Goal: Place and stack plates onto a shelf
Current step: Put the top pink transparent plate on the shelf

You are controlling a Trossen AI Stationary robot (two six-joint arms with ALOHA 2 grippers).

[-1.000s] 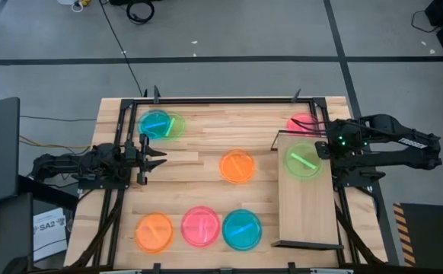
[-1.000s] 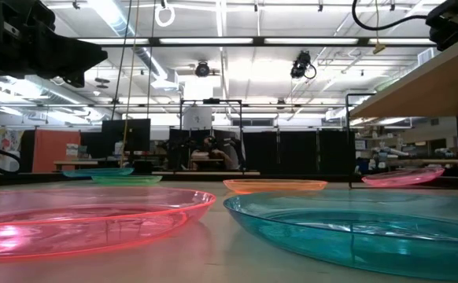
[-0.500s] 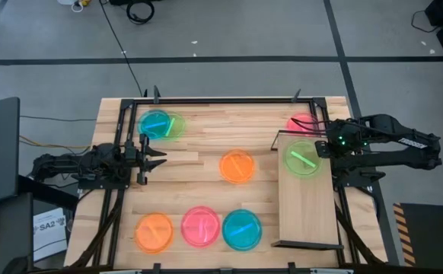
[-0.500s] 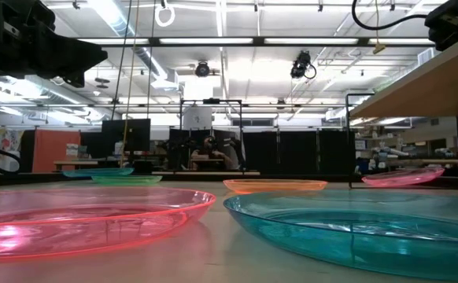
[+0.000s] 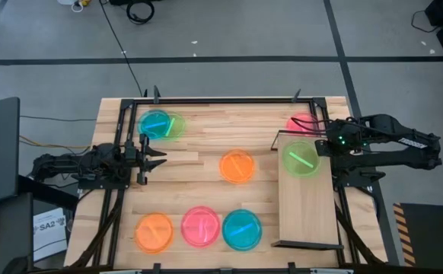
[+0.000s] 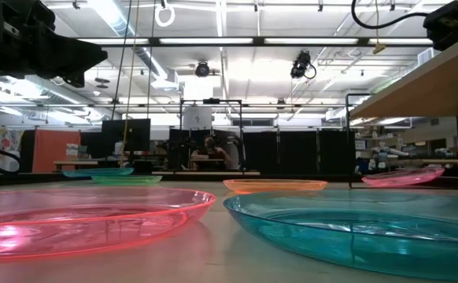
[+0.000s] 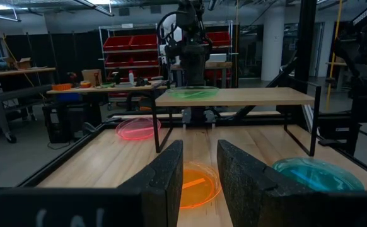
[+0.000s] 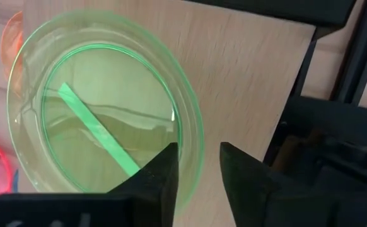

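Left: the left gripper [image 5: 154,154] waits well above the left side of the table [image 5: 199,122], fingers parted with nothing between them, pointing toward the middle where plates still lie.

On the table: a teal plate overlapping a green plate [image 5: 159,124] at the far left; an orange plate [image 5: 237,167] in the middle; along the near edge, a second orange plate [image 5: 154,232], a pink plate [image 5: 200,226] and a teal plate [image 5: 241,229].

Right: the shelf [image 5: 307,209], a raised light-wood board on a black frame, carries one green plate [image 5: 302,160] at its far end, leaving the near end free, seemingly for a second stack. Another pink plate [image 5: 301,122] lies on the table just beyond the shelf's far end. The right gripper [image 5: 324,148] sits at the green plate's rim; in the right wrist view its fingers [image 8: 160,176] stand apart astride the rim, apparently letting the plate rest on the board.
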